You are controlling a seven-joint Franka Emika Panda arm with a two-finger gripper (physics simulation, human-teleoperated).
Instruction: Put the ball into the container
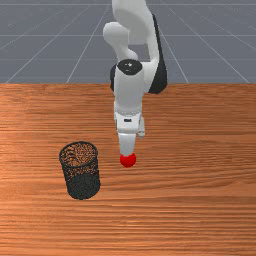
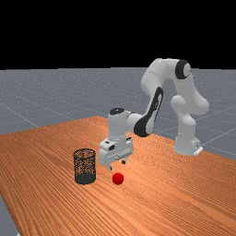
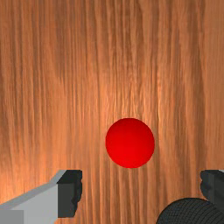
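In the far view my gripper (image 2: 116,166) hangs open above the red ball (image 2: 118,179), which rests on the table. Seen from the wrist, the gripper (image 3: 141,190) has its fingers wide apart with nothing held, and the ball (image 3: 130,143) lies a little off the line between them. The front view has the ball (image 1: 128,160) at the lower end of the hand, its top partly covered. A black mesh container (image 1: 82,187) stands upright on the front view's left of the ball; the far view also has this container (image 2: 85,178) left of the ball.
The wood table (image 1: 200,175) stretches out around the ball and container. Part of the dark mesh container (image 3: 190,212) appears beside one finger in the wrist view, close by that side of my hand.
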